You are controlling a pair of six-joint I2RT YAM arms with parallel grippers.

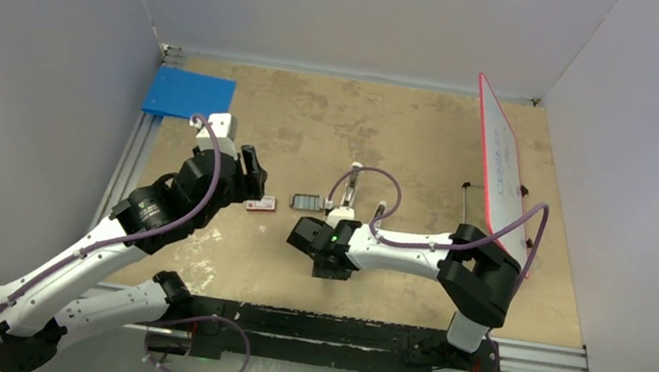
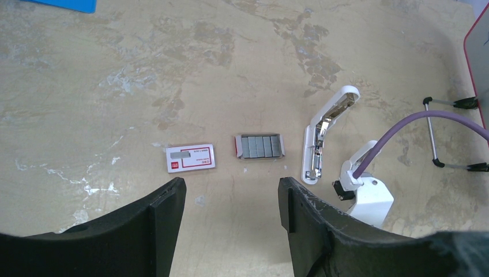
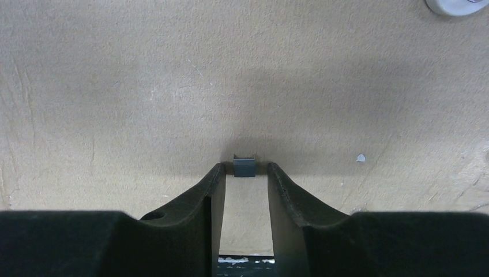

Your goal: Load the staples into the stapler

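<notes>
Short grey strip of staples (image 3: 244, 165) pinched end-on at the very tips of the right gripper (image 3: 245, 173), fingers drawn close against it, just above bare tan tabletop (image 3: 115, 86), shadow beneath. More grey staples (image 2: 260, 146) lying in rows in an open tray (image 2: 237, 148), flat on the table, between the red-and-white box sleeve (image 2: 191, 158) on one side and the stapler (image 2: 324, 137) on the other. Stapler lying open, metal channel showing, just beside the tray. Left gripper (image 2: 230, 196) spread wide, hovering on the near side of sleeve and tray. In the far left corner, a blue sheet (image 1: 188, 94); along the right side, a red-edged white board (image 1: 501, 171) standing tilted.
</notes>
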